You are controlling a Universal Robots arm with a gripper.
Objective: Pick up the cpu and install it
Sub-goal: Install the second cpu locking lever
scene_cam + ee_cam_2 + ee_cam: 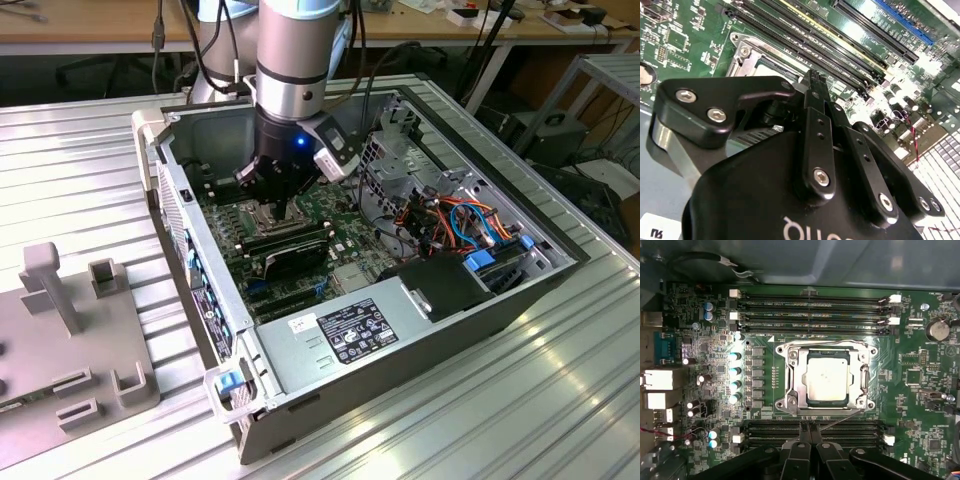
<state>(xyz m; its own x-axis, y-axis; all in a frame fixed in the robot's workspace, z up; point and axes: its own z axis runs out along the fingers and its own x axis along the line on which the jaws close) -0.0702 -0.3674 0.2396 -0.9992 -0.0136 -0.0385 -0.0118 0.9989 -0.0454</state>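
The cpu [827,378], a flat square chip with a silver-grey top, lies inside the metal-framed socket [790,385] on the green motherboard [920,390] in the first wrist view. My gripper [808,427] hovers beside the socket over the nearby memory slots, its two black fingers pressed together with nothing between them. In the second wrist view the gripper [813,78] points down at the board just next to the socket's frame [742,52]. In the exterior view the gripper [276,196] reaches down into the open computer case [200,290].
Long black memory slots [815,312] run on both sides of the socket. Inside the case are a silver-grey power supply [360,325], bundled orange and blue cables [460,215] and a drive cage. A grey fixture block [70,340] sits on the ribbed metal table at the exterior view's left.
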